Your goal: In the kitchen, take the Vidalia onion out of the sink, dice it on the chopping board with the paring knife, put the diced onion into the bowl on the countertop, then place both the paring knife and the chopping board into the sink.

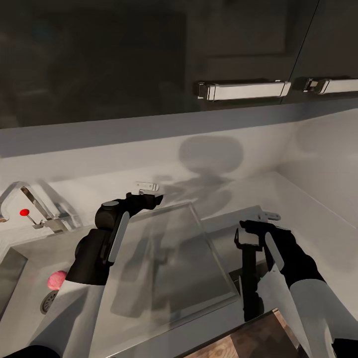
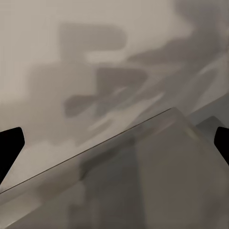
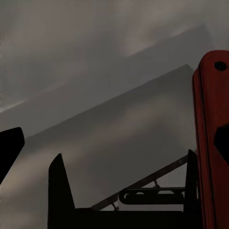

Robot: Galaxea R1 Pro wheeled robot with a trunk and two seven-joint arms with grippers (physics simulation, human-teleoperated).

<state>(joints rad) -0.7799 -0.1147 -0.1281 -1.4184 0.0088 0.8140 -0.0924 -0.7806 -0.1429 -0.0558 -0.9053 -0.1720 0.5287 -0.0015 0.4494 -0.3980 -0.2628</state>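
The pinkish onion (image 1: 57,280) lies in the sink (image 1: 12,271) beside the round drain, at the lower left. My left gripper (image 1: 147,187) hovers open over the far edge of the steel drainboard (image 1: 169,258), holding nothing. My right gripper (image 1: 270,217) is over the grey countertop (image 1: 303,199), right of the drainboard. In the right wrist view its fingers stand wide apart. The paring knife's red-orange handle (image 3: 210,143) runs alongside one finger, its blade hidden. A corner of the wooden chopping board (image 1: 248,343) shows at the bottom edge. The bowl is out of view.
The curved tap (image 1: 30,199) with its red knob (image 1: 23,212) stands behind the basin. A dark, slim bracket-like object (image 1: 247,278) sits just left of my right forearm. Dark wall cabinets with metal handles (image 1: 243,90) hang overhead, and a side wall closes the right.
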